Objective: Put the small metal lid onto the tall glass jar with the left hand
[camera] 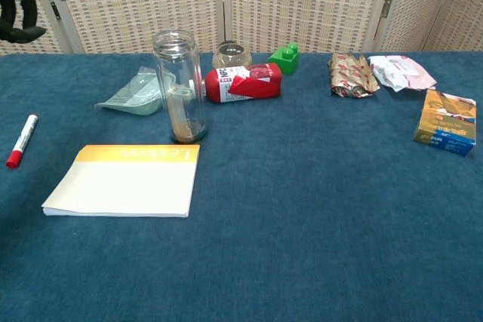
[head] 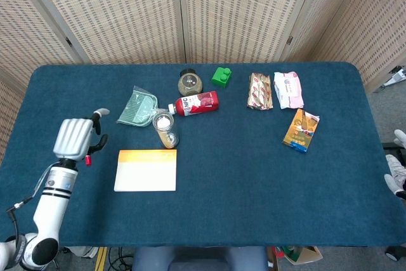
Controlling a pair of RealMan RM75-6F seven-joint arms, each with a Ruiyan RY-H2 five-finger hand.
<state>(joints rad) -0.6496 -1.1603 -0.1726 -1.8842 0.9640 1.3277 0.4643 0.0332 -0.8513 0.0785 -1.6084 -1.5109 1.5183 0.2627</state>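
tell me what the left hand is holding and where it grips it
Nothing that shows. The left hand is off near the marker, away from the jar, fingers loosely curled with nothing visible in them.

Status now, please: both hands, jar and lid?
Left hand empty, far left of jar. Right hand at table edge, state unclear. Lid not discernible.

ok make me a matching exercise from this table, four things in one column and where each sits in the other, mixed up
Things
1. red marker
2. green block
3. notepad
4. orange box

Places
A. at the back, right of the small round jar
B. far right side of the table
C. front, just before the tall glass jar
D. far left, near the left hand

Pairs: 1-D, 2-A, 3-C, 4-B
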